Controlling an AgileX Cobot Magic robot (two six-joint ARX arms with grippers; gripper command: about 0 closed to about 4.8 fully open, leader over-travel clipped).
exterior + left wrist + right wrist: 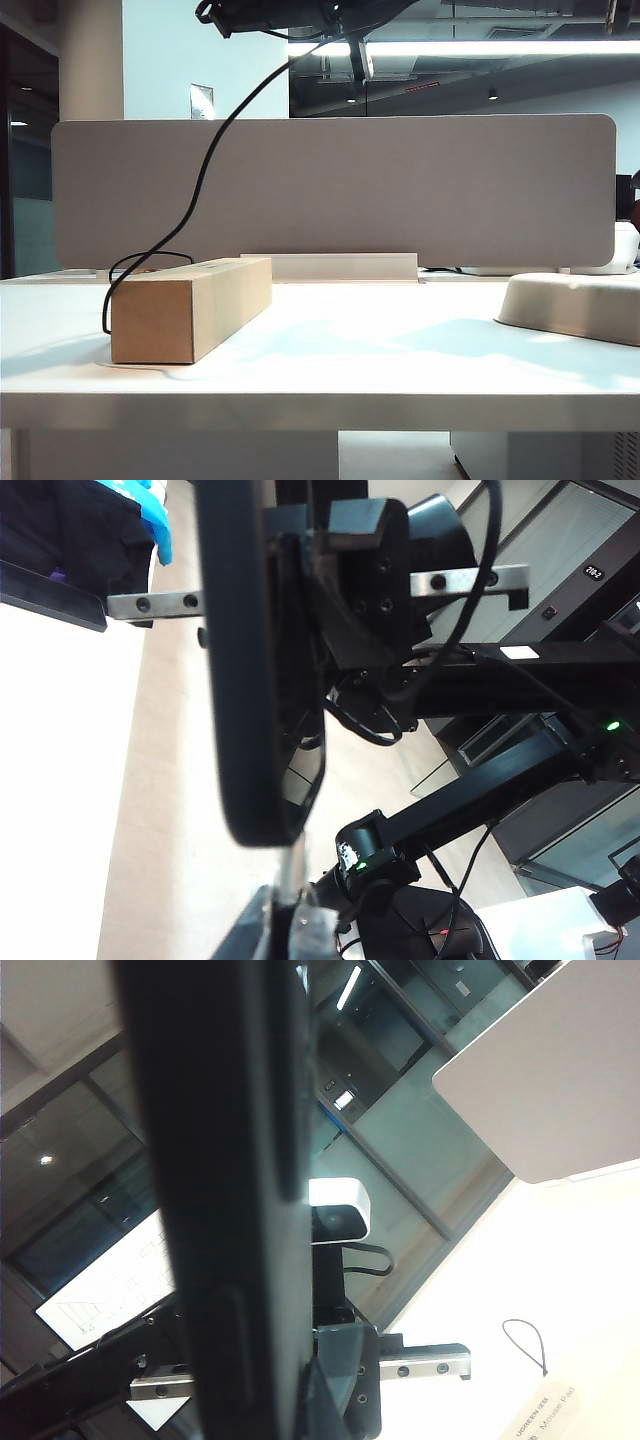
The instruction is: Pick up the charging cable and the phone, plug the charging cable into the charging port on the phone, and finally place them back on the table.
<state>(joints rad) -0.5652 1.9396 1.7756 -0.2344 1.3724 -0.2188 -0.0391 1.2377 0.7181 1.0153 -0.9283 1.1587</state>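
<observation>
Black and glossy, the phone (pixel 215 1190) was seen edge-on, held high above the table (pixel 400 350) in the right gripper (pixel 335 1385), whose jaws were clamped on it. The left gripper (pixel 290 910) was closed on the plug end of the charging cable (pixel 205 170), just beside the phone's short edge. Whether the plug sat in the charging port could not be told. The cable trailed down behind the cardboard box (pixel 190 305). A snag there might drag the plug askew or pull it loose.
</observation>
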